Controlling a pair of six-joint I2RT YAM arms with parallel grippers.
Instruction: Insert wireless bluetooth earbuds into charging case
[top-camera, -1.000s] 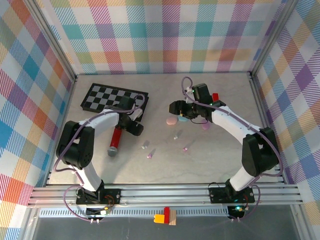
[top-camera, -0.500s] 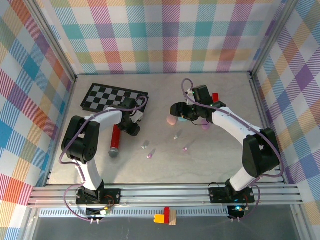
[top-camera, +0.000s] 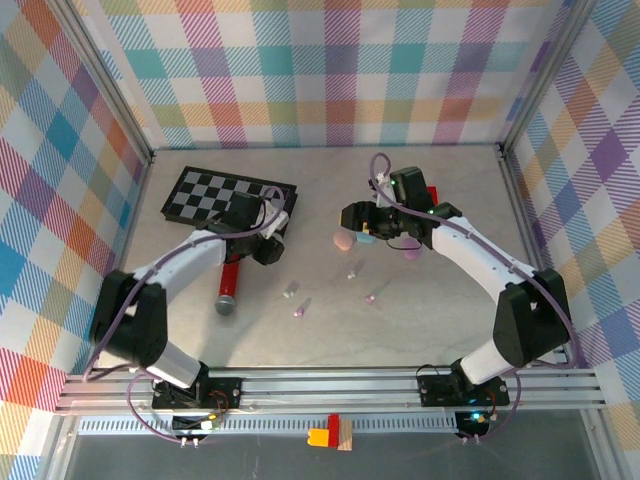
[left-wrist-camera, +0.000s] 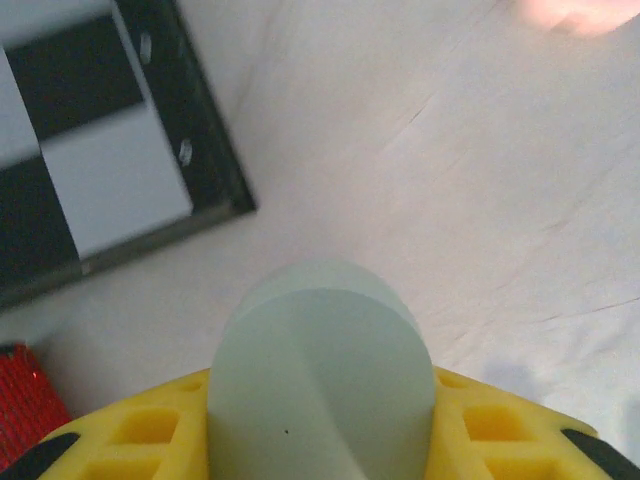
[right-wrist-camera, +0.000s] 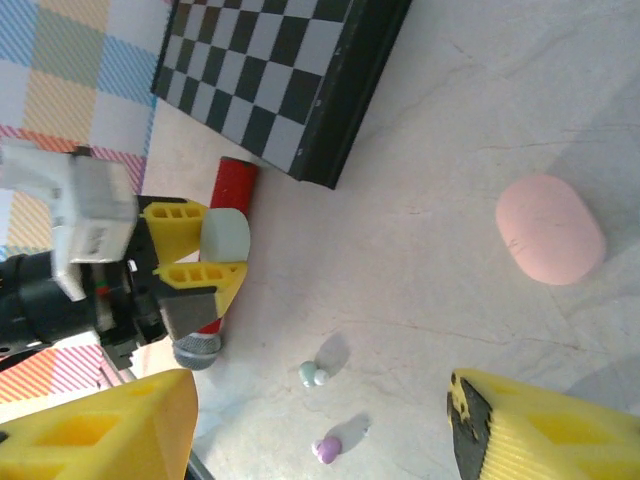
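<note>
The left end effector (top-camera: 263, 246) is closed on a pale green case (left-wrist-camera: 320, 370), which sits pinched between its yellow fingers (left-wrist-camera: 150, 430), just off the near right corner of the checkerboard (top-camera: 225, 195) in the left half of the desk (top-camera: 450, 310). A red-handled microphone (top-camera: 230, 285) lies just beside it, toward the near edge. The right end effector (right-wrist-camera: 322, 410) stands wide with nothing between its fingers, hovering in the far middle of the desk. A pink case (top-camera: 342, 240) lies just beside it, apart from both fingers. A blue case (top-camera: 367, 238) and a purple case (top-camera: 410, 253) rest close by under the right arm. The earbuds (top-camera: 371, 297) lie loose on the bare surface, four of them scattered across the middle of the desk between the two arms, each well apart from every case. A small red block (top-camera: 431, 193) sits toward the far right corner.
</note>
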